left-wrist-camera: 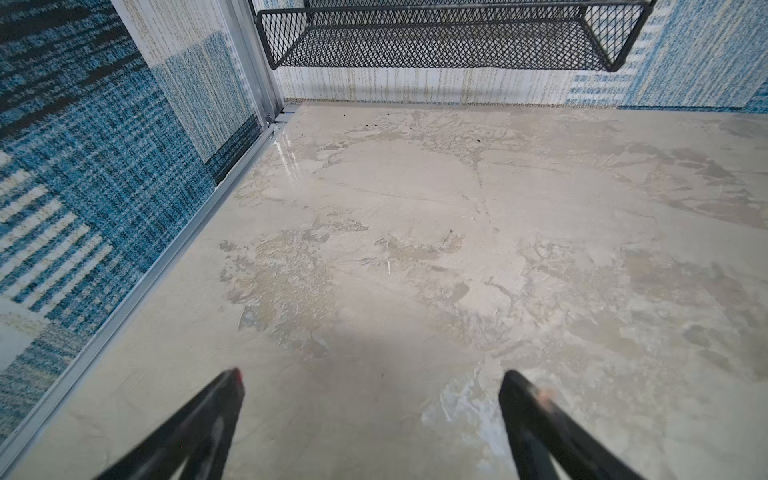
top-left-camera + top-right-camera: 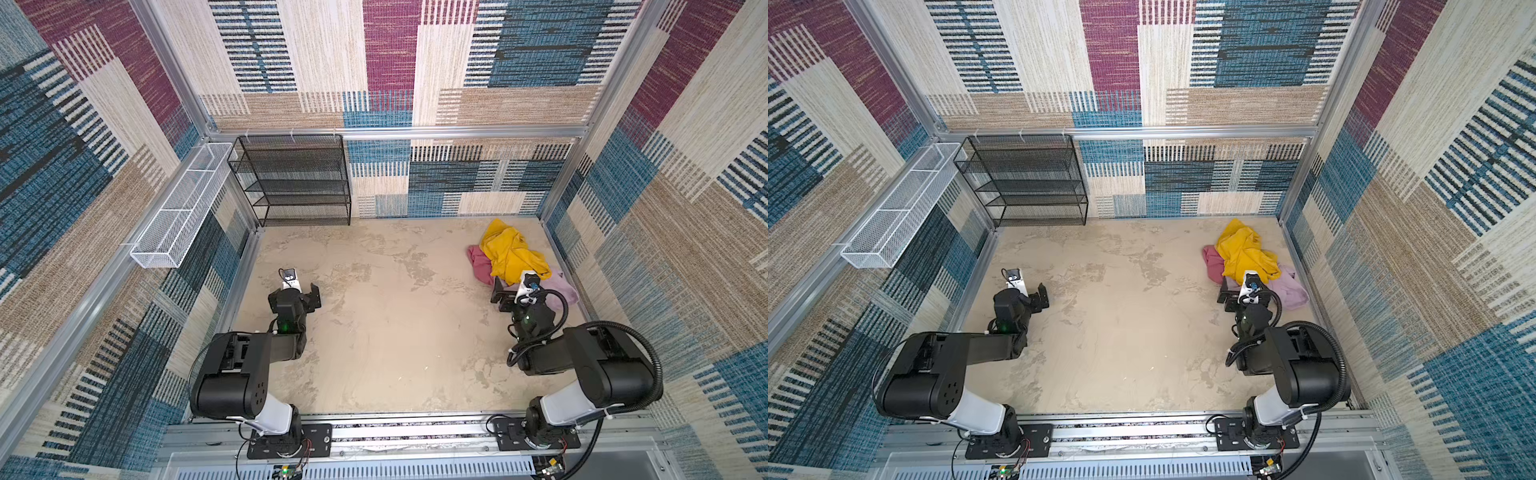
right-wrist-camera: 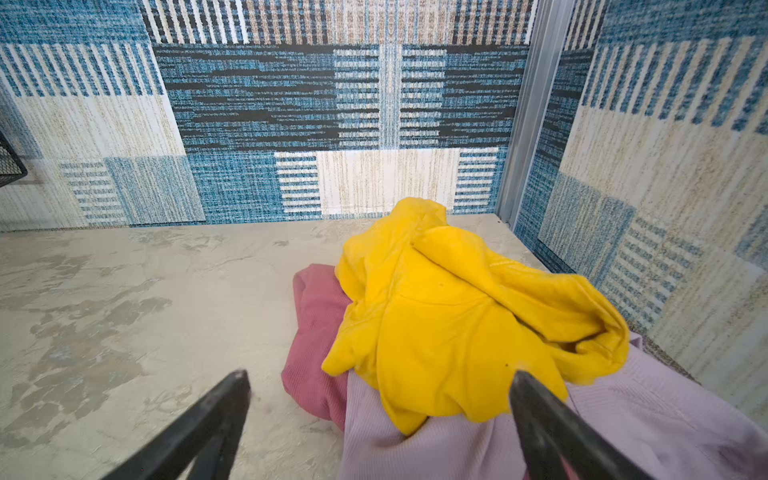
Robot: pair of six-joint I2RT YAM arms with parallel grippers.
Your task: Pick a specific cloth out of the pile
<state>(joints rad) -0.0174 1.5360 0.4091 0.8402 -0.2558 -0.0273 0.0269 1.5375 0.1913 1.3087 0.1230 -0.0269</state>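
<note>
Three garments are making up the pile [image 2: 515, 262] in the far right corner of the table [image 2: 374, 332]. The rose-pink cloth [image 3: 316, 332] is lying at the bottom of it, showing only along the side that faces the open middle of the table. The mustard-yellow garment [image 3: 449, 324] is draping over the rest of it, and the pale lilac cloth [image 3: 644, 415] is spreading out on the near side, touching the pink's near edge.

The right gripper [image 3: 380, 376] is hovering just at the near edge of the heap, jaws spread wide with nothing between them, which I take to be lining up for a grab. Since only that one strip of pink is exposed, it looks like the place to pinch. A bite further in would probably catch yellow or lilac too.

The left gripper [image 1: 370, 374] is idling well apart, likewise released and empty, over bare table in front of the black mesh shelf [image 2: 297, 178].
</note>
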